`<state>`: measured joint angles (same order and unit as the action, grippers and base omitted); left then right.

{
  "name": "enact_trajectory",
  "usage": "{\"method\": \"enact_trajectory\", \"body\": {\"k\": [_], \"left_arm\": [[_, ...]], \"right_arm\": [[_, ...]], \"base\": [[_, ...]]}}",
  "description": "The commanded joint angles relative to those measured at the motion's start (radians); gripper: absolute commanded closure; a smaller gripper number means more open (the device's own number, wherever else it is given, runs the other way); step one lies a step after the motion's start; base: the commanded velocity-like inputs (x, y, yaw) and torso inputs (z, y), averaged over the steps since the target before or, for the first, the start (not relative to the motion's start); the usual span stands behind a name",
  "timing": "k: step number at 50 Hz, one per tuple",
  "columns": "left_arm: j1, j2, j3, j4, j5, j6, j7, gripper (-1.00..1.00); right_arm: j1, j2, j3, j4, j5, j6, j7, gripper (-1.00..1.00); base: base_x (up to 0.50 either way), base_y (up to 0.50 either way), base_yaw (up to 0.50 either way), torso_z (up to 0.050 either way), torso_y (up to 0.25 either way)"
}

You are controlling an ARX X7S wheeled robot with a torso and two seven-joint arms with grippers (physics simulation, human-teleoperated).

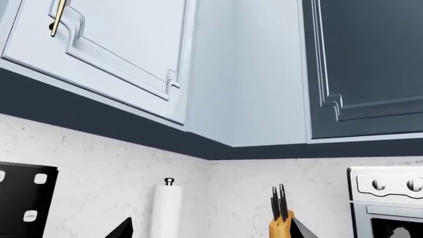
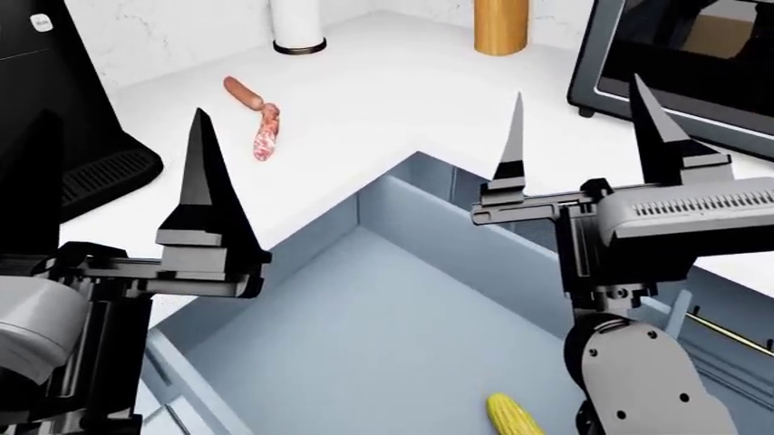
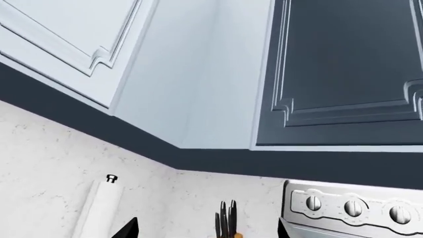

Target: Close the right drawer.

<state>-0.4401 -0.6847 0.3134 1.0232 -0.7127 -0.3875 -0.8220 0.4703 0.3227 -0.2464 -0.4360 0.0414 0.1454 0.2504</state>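
Note:
The right drawer (image 2: 362, 335) is a wide, deep, light blue-grey box. It stands pulled out from under the white counter, below and between my arms. Its front and handle are out of view. A corn cob (image 2: 514, 417) lies inside it. My left gripper (image 2: 121, 168) is open and points up above the drawer's left side; it also shows in the left wrist view (image 1: 211, 233). My right gripper (image 2: 581, 127) is open and points up over the drawer's right side; it also shows in the right wrist view (image 3: 206, 230). Neither touches the drawer.
The white counter (image 2: 362, 118) holds two sausages (image 2: 264, 136), a paper towel roll (image 2: 296, 23), a knife block (image 2: 499, 25), a black machine (image 2: 61, 118) at left and a black oven (image 2: 677, 54) at right. A brass bar handle (image 2: 726, 331) shows at right. Wall cabinets (image 1: 132, 54) hang overhead.

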Motion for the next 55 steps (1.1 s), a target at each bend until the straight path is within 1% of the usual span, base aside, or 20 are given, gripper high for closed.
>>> {"method": "enact_trajectory", "body": {"k": [1,8,15,30,37,46,55], "left_arm": [[-0.017,-0.013,0.016,0.004,-0.011,0.006,-0.018,-1.0],[-0.026,-0.018,0.028,-0.001,-0.012,0.013,-0.022,-1.0],[-0.01,-0.017,0.037,-0.032,0.014,0.048,0.002,-1.0],[0.008,-0.022,0.046,-0.044,0.032,0.072,0.006,-1.0],[0.008,-0.025,0.051,-0.04,0.033,0.073,0.002,-1.0],[-0.012,-0.033,0.057,-0.007,0.004,0.043,-0.036,-1.0],[-0.014,-0.036,0.066,-0.02,0.008,0.057,-0.034,-1.0]], "right_arm": [[-0.003,0.006,0.001,0.0,0.002,-0.006,0.004,-1.0],[-0.009,0.011,0.014,-0.03,0.002,0.023,0.019,-1.0],[-0.034,0.022,0.04,-0.07,0.006,0.083,0.04,-1.0],[-0.101,0.036,0.095,-0.122,0.022,0.129,0.081,-1.0],[-0.129,0.043,0.117,-0.147,0.032,0.15,0.094,-1.0],[-0.175,0.059,0.151,-0.167,0.041,0.173,0.108,-1.0],[-0.22,0.068,0.177,-0.208,0.038,0.213,0.132,-1.0]], "base": [[0.0,0.0,0.0,0.0,0.0],[0.0,0.0,0.0,0.0,0.0],[0.0,0.0,0.0,0.0,0.0],[0.0,0.0,0.0,0.0,0.0],[0.0,0.0,0.0,0.0,0.0],[0.0,0.0,0.0,0.0,0.0],[0.0,0.0,0.0,0.0,0.0]]}}
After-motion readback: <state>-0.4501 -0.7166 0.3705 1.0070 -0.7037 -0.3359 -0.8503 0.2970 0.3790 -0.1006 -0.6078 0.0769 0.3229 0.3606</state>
